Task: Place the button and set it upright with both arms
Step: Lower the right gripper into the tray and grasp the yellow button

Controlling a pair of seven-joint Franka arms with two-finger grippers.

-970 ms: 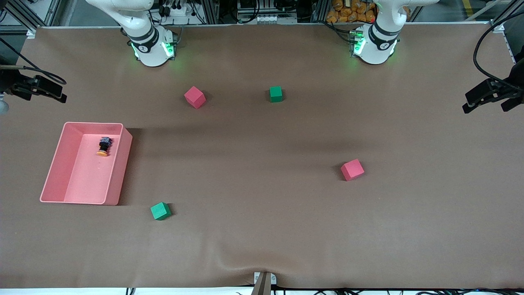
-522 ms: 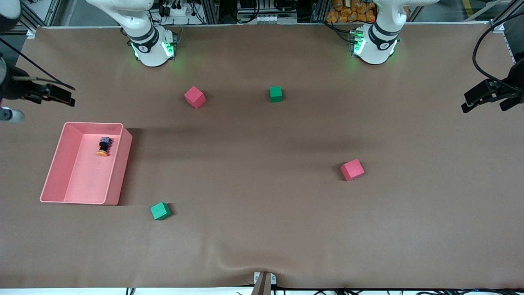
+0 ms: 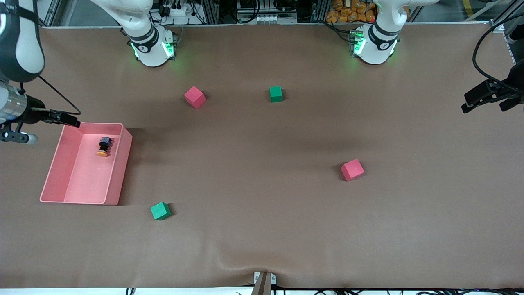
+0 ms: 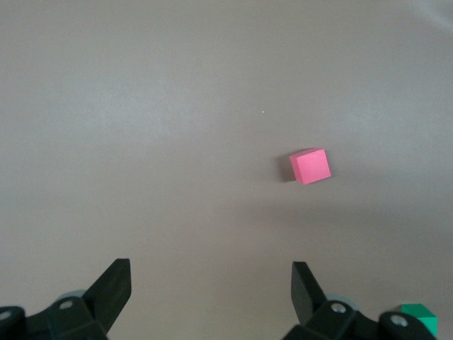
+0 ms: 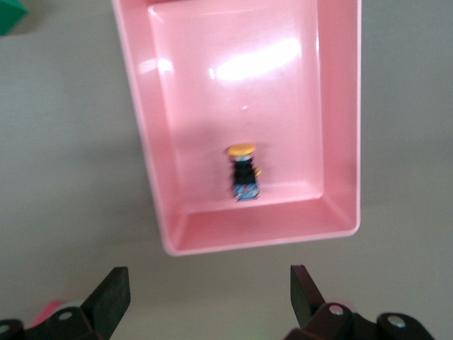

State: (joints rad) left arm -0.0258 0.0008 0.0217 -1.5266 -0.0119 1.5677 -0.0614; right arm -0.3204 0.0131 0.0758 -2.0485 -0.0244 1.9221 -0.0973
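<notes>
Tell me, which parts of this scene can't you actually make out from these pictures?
- Button in the pink tray: too small in the front view and blurred in the right wrist view to read any detail on its black body.
- Right gripper: only its open fingertips show in its wrist view; the front view's edge cuts off most of that arm.
- Left gripper: the same, open over bare table near a red cube; the front view's edge cuts it.

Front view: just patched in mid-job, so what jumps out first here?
The pink bin at the right arm's end of the table, with the button lying on its side inside. The right gripper hangs open over the bin's corner nearest the bases; the left gripper waits open at the other end. Two red and two green cubes lie scattered across the brown table.
</notes>
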